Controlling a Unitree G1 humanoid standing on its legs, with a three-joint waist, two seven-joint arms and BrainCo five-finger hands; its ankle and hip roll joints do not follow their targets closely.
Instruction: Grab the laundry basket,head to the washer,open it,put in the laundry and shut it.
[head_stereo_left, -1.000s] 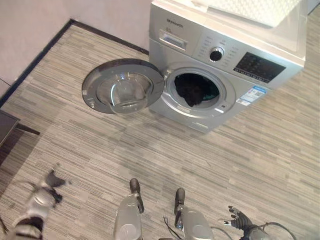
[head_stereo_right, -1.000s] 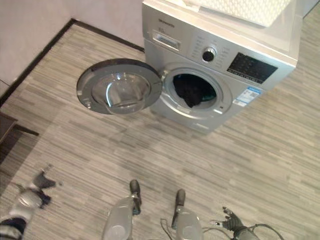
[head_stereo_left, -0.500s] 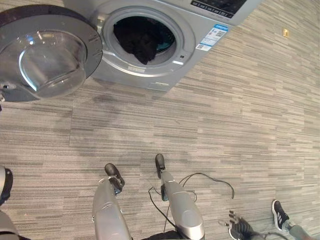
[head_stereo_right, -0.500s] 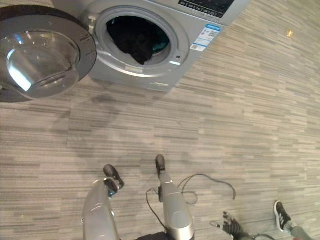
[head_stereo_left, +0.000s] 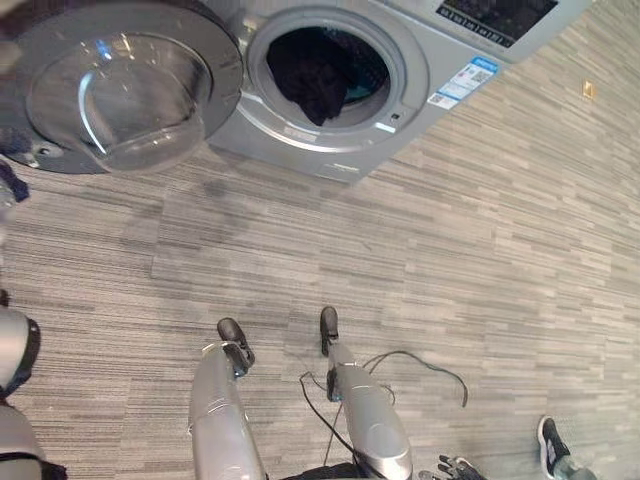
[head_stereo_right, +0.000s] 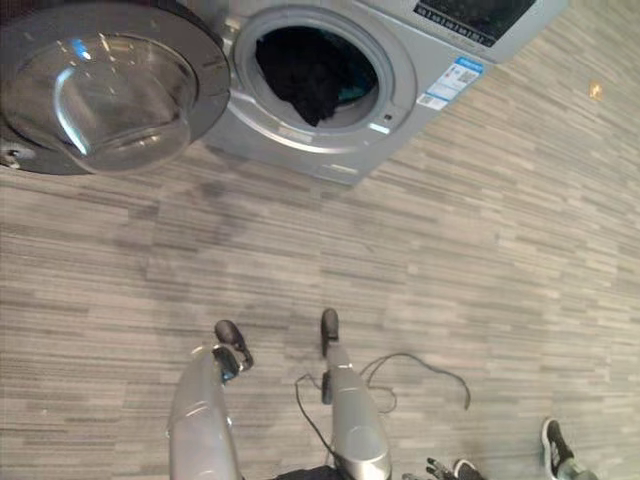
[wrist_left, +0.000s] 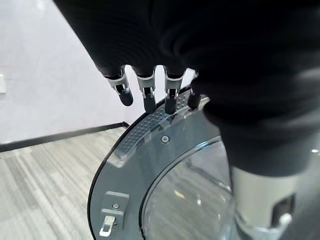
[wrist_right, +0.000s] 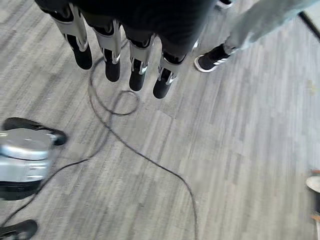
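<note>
Left wrist view: left robot hand (wrist_left: 150, 90) open, fingertips at door (wrist_left: 165, 170) rim.
Laundry (head_stereo_left: 318, 72): inside washer (head_stereo_left: 400, 100) drum.
Right robot hand (wrist_right: 120, 55): relaxed open, idle.
My plan: push door flat-fingered till it latches.

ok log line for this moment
washer door: open | laundry: in drum | left hand: open, by door rim | right hand: open, idle
</note>
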